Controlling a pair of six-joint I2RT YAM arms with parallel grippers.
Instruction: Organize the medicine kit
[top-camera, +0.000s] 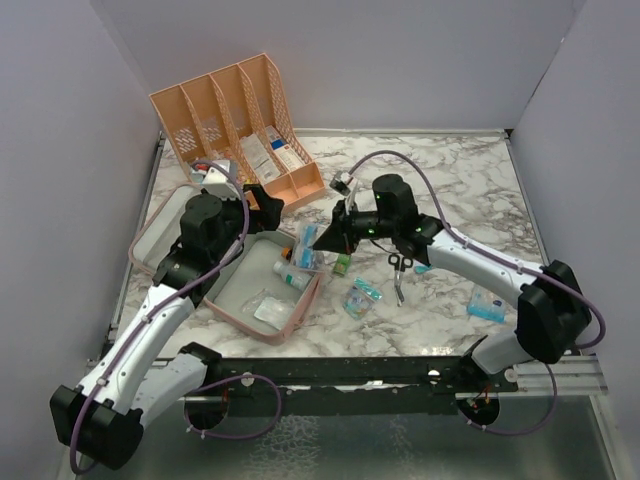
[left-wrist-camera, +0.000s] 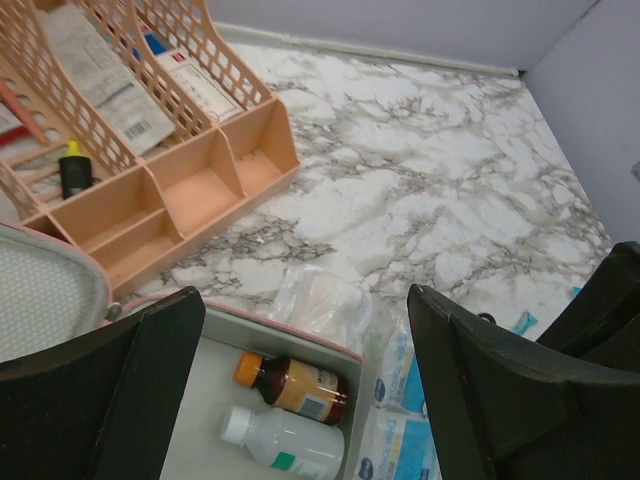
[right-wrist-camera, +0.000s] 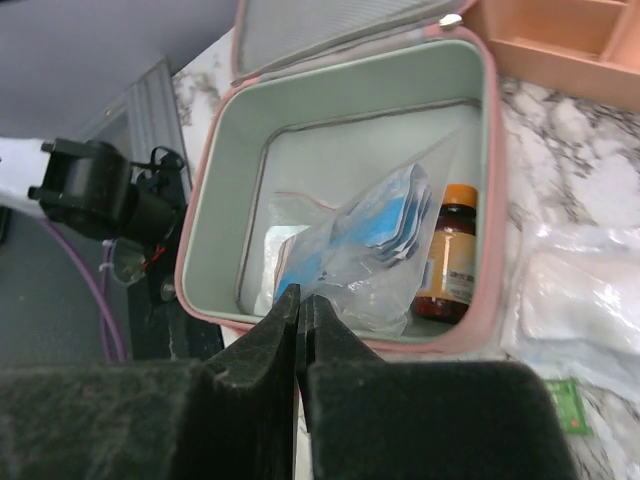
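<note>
Pinches clear packet bag (right-wrist-camera: 370, 240) in right gripper (right-wrist-camera: 300, 312) over medicine kit (right-wrist-camera: 205, 230); holds left gripper (left-wrist-camera: 305, 365) spread, empty. Risks snagging bag on amber bottle (right-wrist-camera: 455, 255), slipping from thin edge pinch.

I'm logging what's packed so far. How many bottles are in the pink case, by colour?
Amber bottle, orange cap: 1
White bottle: 1
Total in the medicine kit: 2
</note>
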